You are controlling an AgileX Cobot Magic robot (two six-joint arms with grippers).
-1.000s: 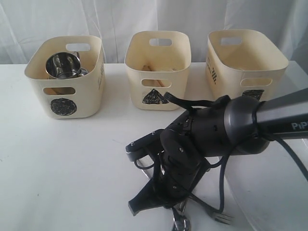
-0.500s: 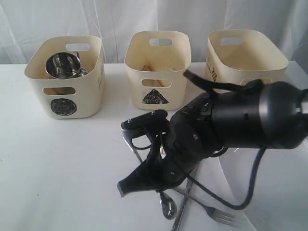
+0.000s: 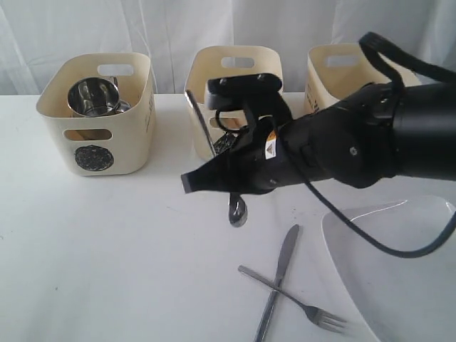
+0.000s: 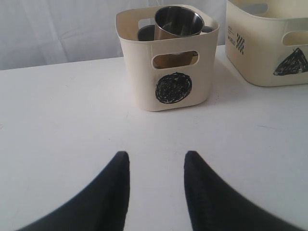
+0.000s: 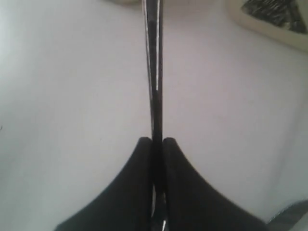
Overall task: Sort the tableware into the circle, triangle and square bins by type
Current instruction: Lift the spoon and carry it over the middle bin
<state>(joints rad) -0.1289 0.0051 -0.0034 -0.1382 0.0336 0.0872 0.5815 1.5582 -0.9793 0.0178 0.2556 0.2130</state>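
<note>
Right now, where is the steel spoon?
In the exterior view, the steel spoon hangs near the centre, pinched in the right fingers, before the triangle-marked cream tub.

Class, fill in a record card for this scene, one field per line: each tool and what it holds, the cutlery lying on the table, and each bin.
Right tool: shut on the steel spoon, held above the white table
Left tool: open, empty
On table: steel knife and steel fork, crossed; large white plate beside them
Circle-marked cream tub: holds a steel mug
Triangle-marked cream tub: contents unclear
Third cream tub: mark hidden by the arm
</note>
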